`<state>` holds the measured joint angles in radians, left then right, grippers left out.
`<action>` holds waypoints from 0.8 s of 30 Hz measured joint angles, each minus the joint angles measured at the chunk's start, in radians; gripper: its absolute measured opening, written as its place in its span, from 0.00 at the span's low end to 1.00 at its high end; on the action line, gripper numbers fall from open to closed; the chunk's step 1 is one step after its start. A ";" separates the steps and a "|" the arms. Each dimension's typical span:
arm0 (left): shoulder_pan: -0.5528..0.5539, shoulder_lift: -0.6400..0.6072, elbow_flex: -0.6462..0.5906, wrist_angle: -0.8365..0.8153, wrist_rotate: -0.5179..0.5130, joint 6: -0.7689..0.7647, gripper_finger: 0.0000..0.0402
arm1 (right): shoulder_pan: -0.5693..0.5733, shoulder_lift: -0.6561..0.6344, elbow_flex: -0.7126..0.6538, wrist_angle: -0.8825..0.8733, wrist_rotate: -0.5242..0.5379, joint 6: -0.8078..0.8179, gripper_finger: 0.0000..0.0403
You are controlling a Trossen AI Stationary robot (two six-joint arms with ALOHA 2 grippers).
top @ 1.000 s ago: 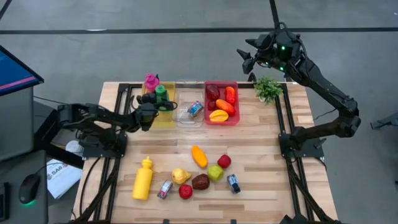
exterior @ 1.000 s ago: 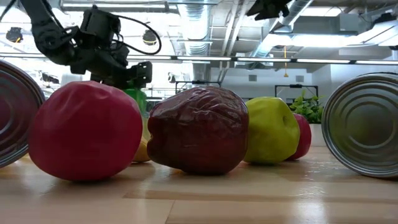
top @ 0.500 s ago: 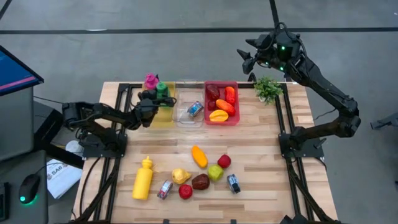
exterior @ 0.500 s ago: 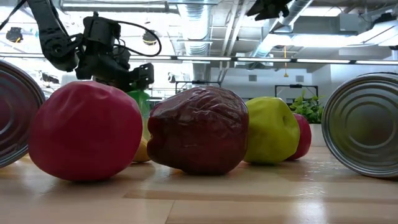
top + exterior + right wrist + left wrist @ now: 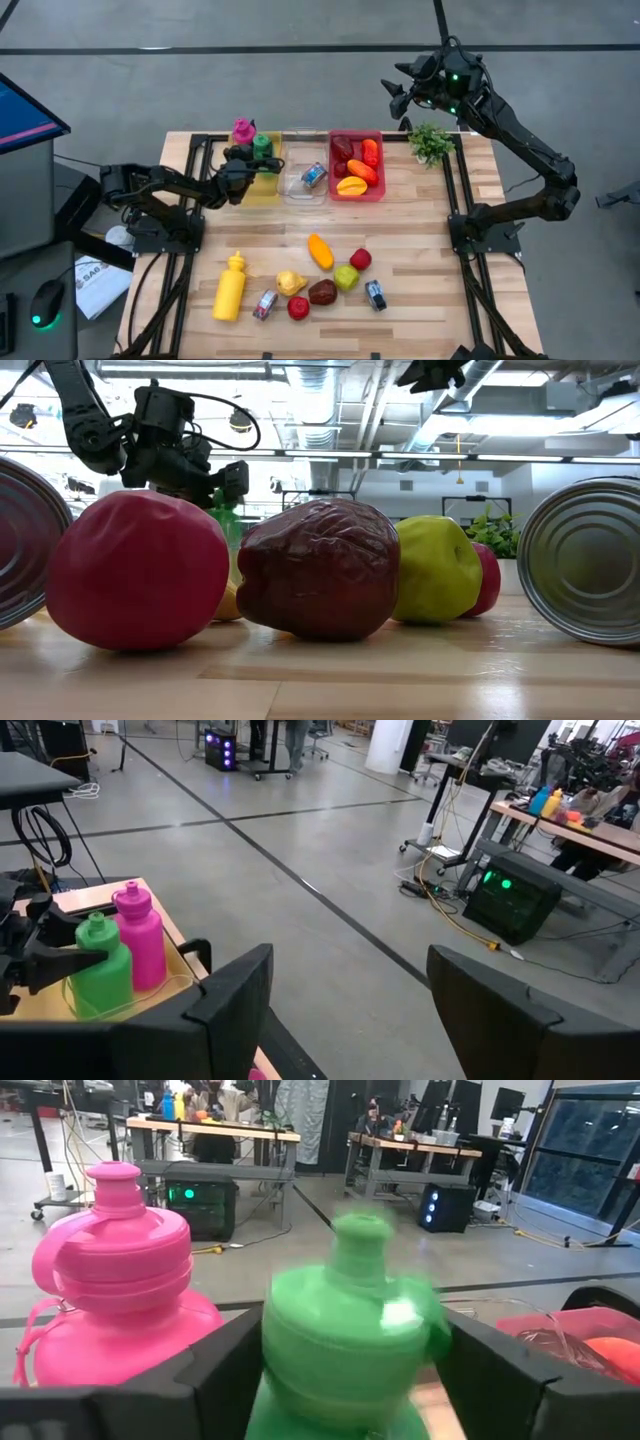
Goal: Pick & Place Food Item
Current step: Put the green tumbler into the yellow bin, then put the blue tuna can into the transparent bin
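A green squeeze bottle (image 5: 262, 146) stands upright over the yellow bin (image 5: 264, 186) at the table's far left, beside a pink bottle (image 5: 243, 130) at the bin's far end. My left gripper (image 5: 248, 161) reaches in from the table's left and is opening around the green bottle, which also shows in the left wrist view (image 5: 345, 1320) and the low view (image 5: 227, 518). My right gripper (image 5: 400, 96) hangs high beyond the far edge, open and empty, as the right wrist view shows (image 5: 340, 1010). My left gripper has the green bottle's body just below its cap (image 5: 278, 1365) between its two opening fingers, one on each side. The fingers come in level from the table's left. The bottle stands upright; the bin wall hides whether its base rests on the bin floor.
A clear bin with a can (image 5: 306, 176) and a red bin with fruit (image 5: 356, 166) stand beside the yellow bin. A small plant (image 5: 432, 142) is at the far right. A yellow bottle (image 5: 230, 288), loose fruit (image 5: 322, 291) and cans lie near the front.
My left gripper has barely moved and has opened wider around the green bottle. The bottle stays upright as the fingers open.
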<state>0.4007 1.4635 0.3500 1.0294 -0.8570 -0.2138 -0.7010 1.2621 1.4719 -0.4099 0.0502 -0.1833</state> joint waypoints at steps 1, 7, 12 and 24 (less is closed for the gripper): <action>0.000 0.000 0.000 0.001 0.000 0.000 0.68 | 0.000 0.000 0.000 0.000 0.000 0.000 0.65; 0.000 0.000 0.000 0.014 0.000 0.000 0.83 | 0.000 0.000 0.000 0.000 0.000 0.000 0.65; -0.004 -0.020 0.000 0.099 -0.001 0.157 0.90 | 0.000 0.000 0.000 0.000 0.000 0.000 0.65; -0.030 -0.308 0.001 0.171 0.195 0.254 0.86 | 0.000 0.000 0.000 0.000 0.000 0.000 0.65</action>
<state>0.3710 1.1560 0.3511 1.2009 -0.6619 0.0405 -0.7010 1.2621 1.4719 -0.4099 0.0500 -0.1837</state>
